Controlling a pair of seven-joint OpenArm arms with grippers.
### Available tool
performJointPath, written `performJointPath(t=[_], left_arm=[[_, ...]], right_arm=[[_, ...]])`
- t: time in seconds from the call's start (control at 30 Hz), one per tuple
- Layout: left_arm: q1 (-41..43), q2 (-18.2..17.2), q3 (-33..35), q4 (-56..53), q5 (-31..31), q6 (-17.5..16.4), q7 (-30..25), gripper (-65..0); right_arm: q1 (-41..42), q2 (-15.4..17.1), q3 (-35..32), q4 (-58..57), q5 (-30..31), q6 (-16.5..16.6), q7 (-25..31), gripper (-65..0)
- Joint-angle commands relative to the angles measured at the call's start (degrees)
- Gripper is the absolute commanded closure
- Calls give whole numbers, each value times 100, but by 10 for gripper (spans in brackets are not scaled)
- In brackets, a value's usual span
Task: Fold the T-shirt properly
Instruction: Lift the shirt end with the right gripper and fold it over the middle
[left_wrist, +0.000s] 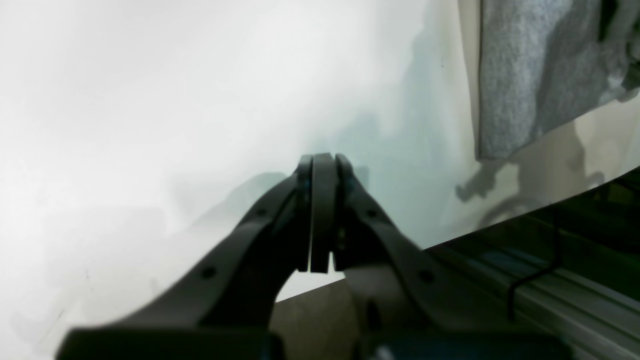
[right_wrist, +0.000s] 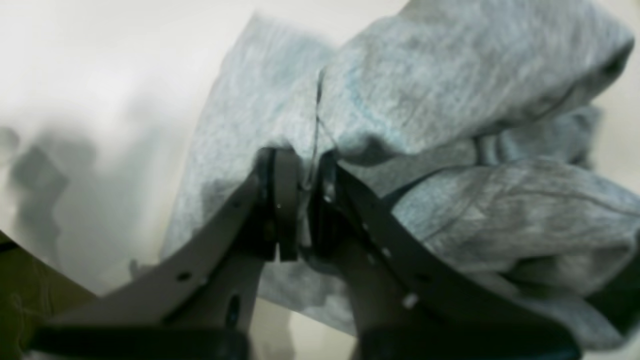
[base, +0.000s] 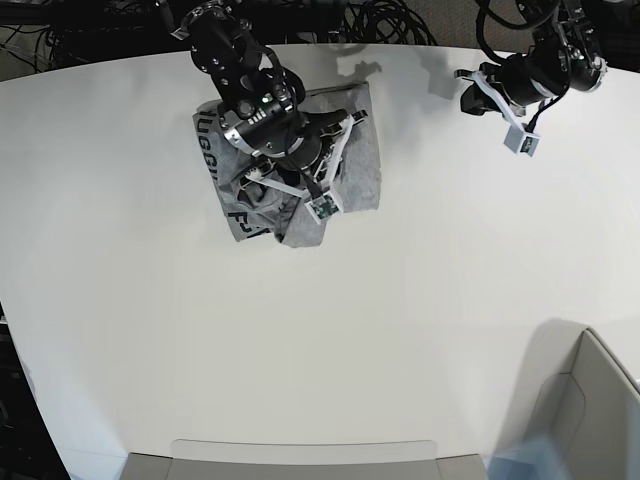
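The T-shirt (base: 355, 165) is bunched near the far left of the table (base: 400, 330) in the base view; no clear long axis can be made out. A fold is pinched by the right gripper (right_wrist: 300, 200). The left gripper (left_wrist: 322, 215) is closed on nothing, well apart over bare table.

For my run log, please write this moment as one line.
stage: folding under way | T-shirt: bunched on table | right gripper: shut on T-shirt | left gripper: shut, empty, away from cloth
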Motion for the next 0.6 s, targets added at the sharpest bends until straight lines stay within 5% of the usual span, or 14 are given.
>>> performJointPath(t=[0.0, 0.13, 0.37, 0.57], left_arm=[[-2, -47, -30, 83, -90, 2, -40, 0], [-2, -39, -30, 83, -90, 2, -40, 0], [-10, -30, -30, 83, -90, 2, -40, 0], [-10, -21, -12, 75, -90, 2, -40, 0]], right_arm=[[183, -58, -41, -75, -17, -70, 105, 0], [386, -67, -314, -568, 10, -193, 70, -19], [315, -23, -1201, -321, 19, -149, 97, -228], [324, -41, -1720, -5, 19, 176, 97, -251]])
